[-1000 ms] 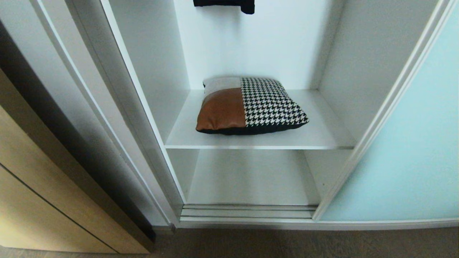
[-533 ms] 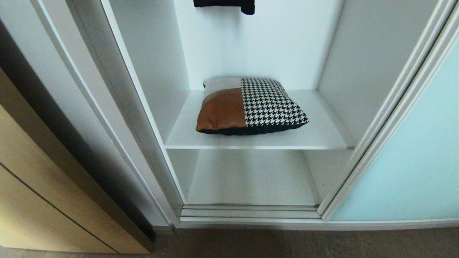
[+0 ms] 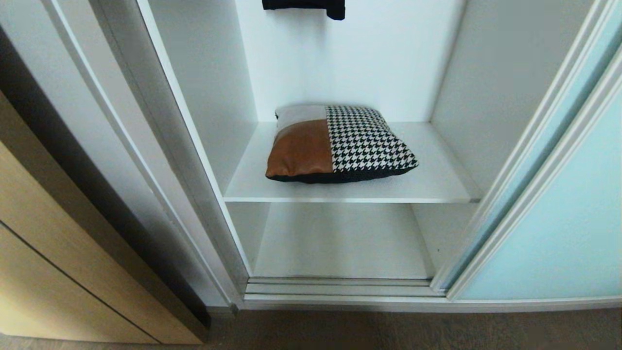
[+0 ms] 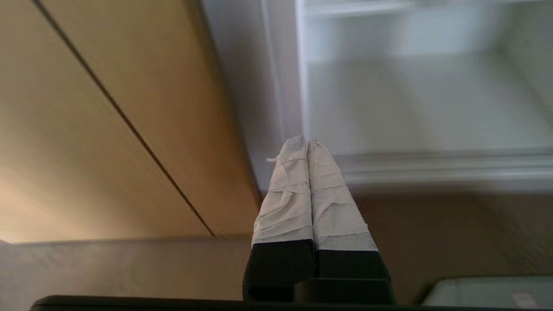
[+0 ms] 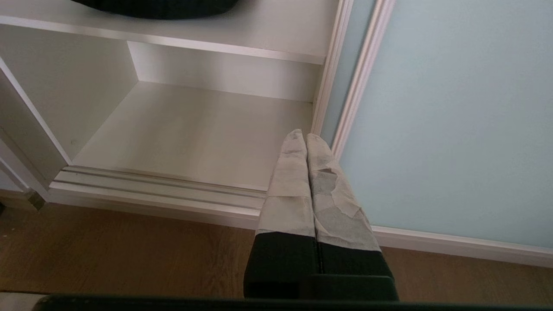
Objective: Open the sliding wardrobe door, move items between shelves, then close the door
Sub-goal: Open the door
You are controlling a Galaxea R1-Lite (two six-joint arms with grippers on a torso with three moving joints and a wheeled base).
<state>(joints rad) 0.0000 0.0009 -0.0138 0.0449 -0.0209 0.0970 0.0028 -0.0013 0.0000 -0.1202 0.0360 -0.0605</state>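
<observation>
Both sets of fingers, left [image 4: 307, 144] and right [image 5: 305, 137], are pressed together, holding nothing. Past the right ones stands the lower shelf [image 5: 194, 129]; beside them, the sliding door [image 5: 453, 129], pushed aside. The cushion [image 3: 335, 143] lies on the upper shelf [image 3: 437, 184]. Next, I think: reach in and grip it.

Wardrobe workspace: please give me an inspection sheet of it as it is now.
Surface: upper shelf carries the cushion; lower shelf bare.
Job's things: sliding door stands at the right, opening uncovered.
Clutter: dark cloth hangs at the top.
End effectors: left end effector shut, holding nothing, low before the wardrobe's left frame; right end effector shut, holding nothing, low near the door's edge.
Cables: nothing seen.
Surroundings: wooden door at left; brown floor.
</observation>
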